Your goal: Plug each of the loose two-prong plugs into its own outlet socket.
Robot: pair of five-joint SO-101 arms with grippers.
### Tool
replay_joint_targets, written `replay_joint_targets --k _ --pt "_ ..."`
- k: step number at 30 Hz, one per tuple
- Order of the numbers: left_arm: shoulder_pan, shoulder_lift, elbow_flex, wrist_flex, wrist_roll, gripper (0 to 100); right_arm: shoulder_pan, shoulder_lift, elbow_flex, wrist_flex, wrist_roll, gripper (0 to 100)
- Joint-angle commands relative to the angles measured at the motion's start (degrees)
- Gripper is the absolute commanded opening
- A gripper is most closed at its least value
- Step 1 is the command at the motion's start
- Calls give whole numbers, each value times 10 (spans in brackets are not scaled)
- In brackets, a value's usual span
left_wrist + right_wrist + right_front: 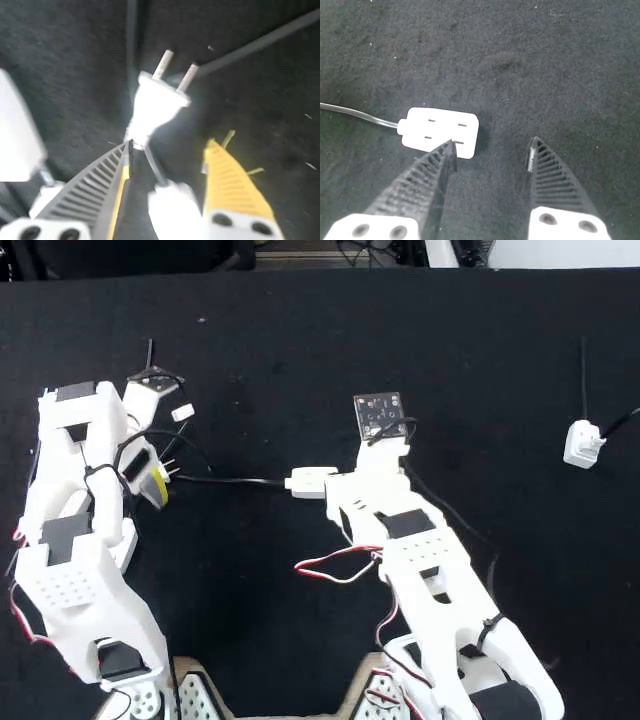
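While the left gripper (170,143) sits low over the black table (300,340), its claw is spread wide: grey finger (95,190) and yellow finger (230,185) apart, bare table between the tips. White two-prong plug (156,102) lies just past the tips with its prongs pointing away from the claw. Its narrow tail touches the grey finger's tip, and the yellow finger is clear of it, so it is not clamped. Blurred white bit (170,210) sits between the fingers nearer the wrist, cannot tell what it is.

From the high view, a black cord (230,480) runs from beside the left gripper across to the white outlet socket block (440,131) near the table's middle. Block lies flat, slots facing up, nothing plugged in.

Right gripper (493,141) hangs over it with the claw open. One fingertip overlaps the block's edge, the other is over bare table beside it.

Second outlet block, white with a plug already in it, lies well apart on the table's right side. Small white piece (182,412) lies near the left arm
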Motion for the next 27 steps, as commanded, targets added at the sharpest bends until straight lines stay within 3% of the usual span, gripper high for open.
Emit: replay_joint_targets --k 1,7,20,25,27 --pt "-23 -8 -18 -55 -7 231 7 -8 -5 3 -2 225" --pt "-28 -8 9 -114 -2 199 7 -8 -5 3 -2 225" --pt "-19 69 -17 -123 25 195 7 -8 -5 3 -2 225" --pt "-21 58 -71 -51 26 21 7 -8 -6 3 -2 225" --pt "-21 49 -98 -17 26 55 7 -8 -6 3 -2 225"
